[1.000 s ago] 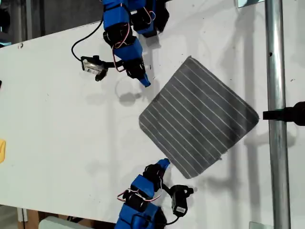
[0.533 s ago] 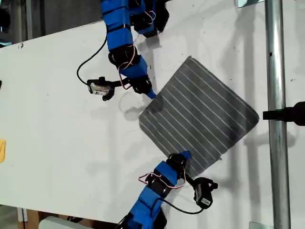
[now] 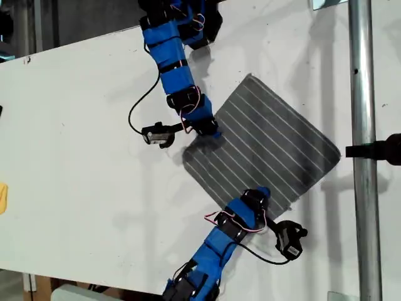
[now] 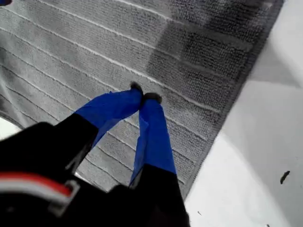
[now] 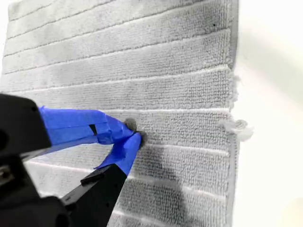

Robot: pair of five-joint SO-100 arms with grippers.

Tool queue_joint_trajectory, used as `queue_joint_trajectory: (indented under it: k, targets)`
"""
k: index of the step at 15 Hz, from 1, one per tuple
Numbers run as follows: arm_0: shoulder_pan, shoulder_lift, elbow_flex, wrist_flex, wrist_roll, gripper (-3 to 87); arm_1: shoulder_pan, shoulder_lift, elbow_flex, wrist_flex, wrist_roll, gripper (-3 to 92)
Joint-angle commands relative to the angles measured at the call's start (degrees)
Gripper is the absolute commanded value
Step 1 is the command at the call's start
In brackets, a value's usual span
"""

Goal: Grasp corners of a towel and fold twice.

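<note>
Towel lies flat, a diamond on the table, toward 3 o'clock in the exterior view. You see my first gripper on its 10 o'clock edge and my second gripper near 6 o'clock, both with tips closed together on the cloth

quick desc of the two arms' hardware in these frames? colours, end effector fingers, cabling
Both arms are bright blue segments with black joints and servos. Each end effector ( first, second) has two blue tapered fingers with dark tips on a black base; the first wrist view shows a red and white band on its housing. Thin red and white wires loop at the wrists, and a black cable runs to each small black side-mounted camera.
</note>
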Motion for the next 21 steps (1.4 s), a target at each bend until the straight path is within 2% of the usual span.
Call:
queue_joint_trajectory:
  k: [1, 5, 8, 9, 12, 17, 19, 21]
  targets:
    - [0.7, -1.4, -4.8, -4.1, 0.5, -2.9, -1.1, -3.7, -4.0, -3.3, 1.1, -0.3]
    - [0.8, -7.6, -1.8, -14.2, -3.2, -2.9, -1.6, -10.1, -4.0, -4.3, 4.7, -0.3]
    - [1.5, -6.9, 9.6, -27.5, -9.1, -2.9, -2.0, -13.7, -4.1, -5.7, 8.2, -0.3]
    - [1.6, -6.2, 11.9, -29.6, -10.2, -2.9, -1.8, -14.2, -4.7, -5.7, 8.2, -0.3]
    - [1.6, -0.8, 19.2, -28.5, -13.4, -2.9, 0.6, -13.6, -6.2, -3.0, 6.7, -0.3]
    - [-1.8, 20.0, 44.8, -28.3, -14.8, -2.9, 5.8, -12.9, -8.8, 1.1, 2.5, -0.3]
    - [-4.7, 27.3, 52.5, -27.5, -12.5, -2.9, 7.6, -12.4, -8.7, 2.0, 1.3, -0.3]
    - [-10.3, 33.0, 55.4, -23.2, -6.9, -2.9, 10.0, -12.3, -8.8, 2.2, 0.4, -0.3]
